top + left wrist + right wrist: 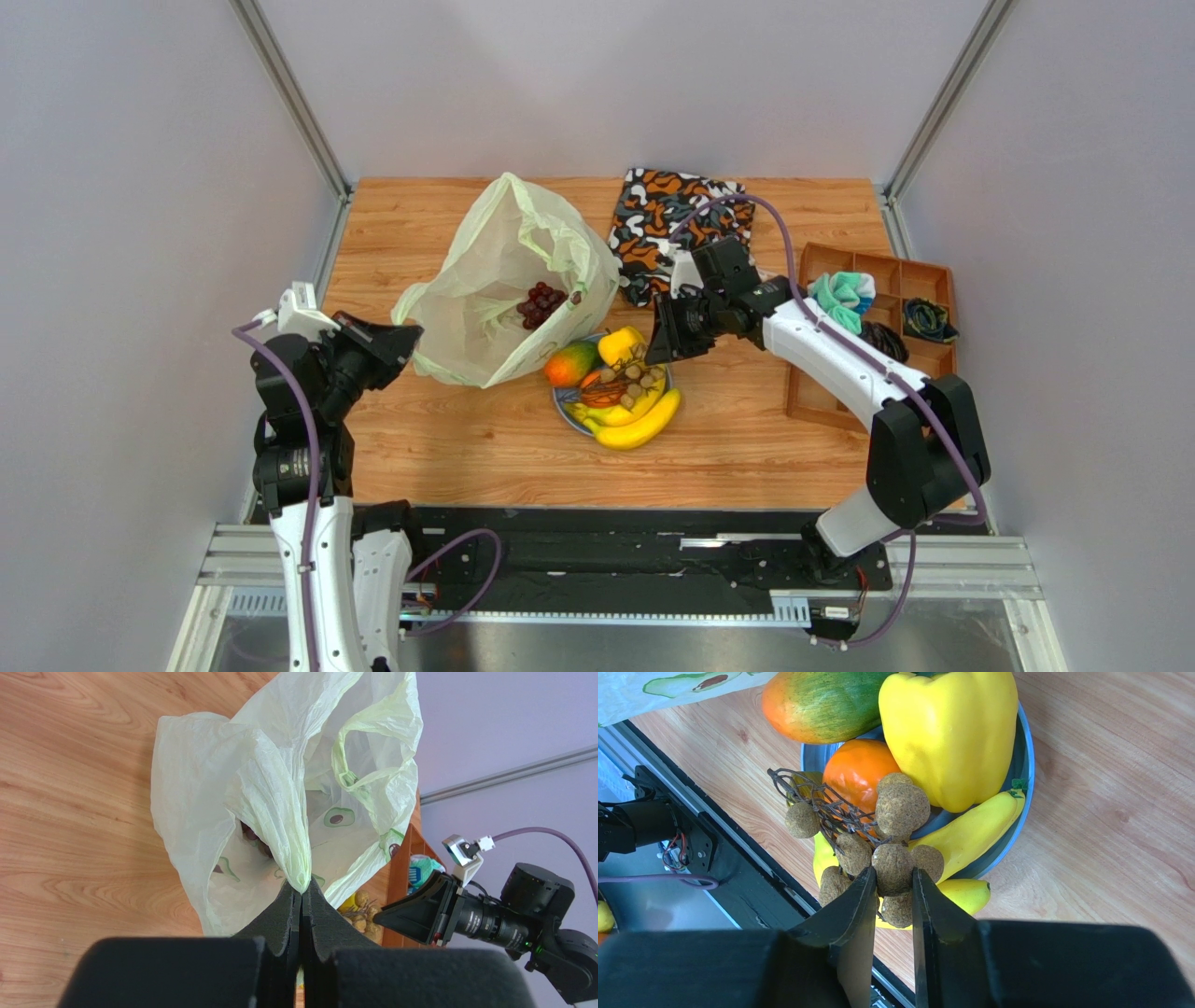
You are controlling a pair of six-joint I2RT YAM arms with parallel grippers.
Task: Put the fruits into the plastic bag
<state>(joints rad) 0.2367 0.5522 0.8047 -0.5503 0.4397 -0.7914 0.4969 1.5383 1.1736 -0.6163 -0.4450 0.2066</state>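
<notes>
Bag (491,301): pale yellow-green, crinkly, avocado prints; slumped, mouth open, one fold raised.
Purple grapes (540,303): inside bag.
Mango (571,363), orange (861,766), yellow fruit (952,728), bananas (643,420): piled just beside bag.
Tan grapes (892,861): bunch over orange and bananas.

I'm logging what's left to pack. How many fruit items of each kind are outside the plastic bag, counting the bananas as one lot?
Mango: 1
Yellow pepper-shaped fruit: 1
Orange: 1
Tan grape bunch: 1, pinched by the right gripper
Bananas: 1 lot
Total: 5
</notes>
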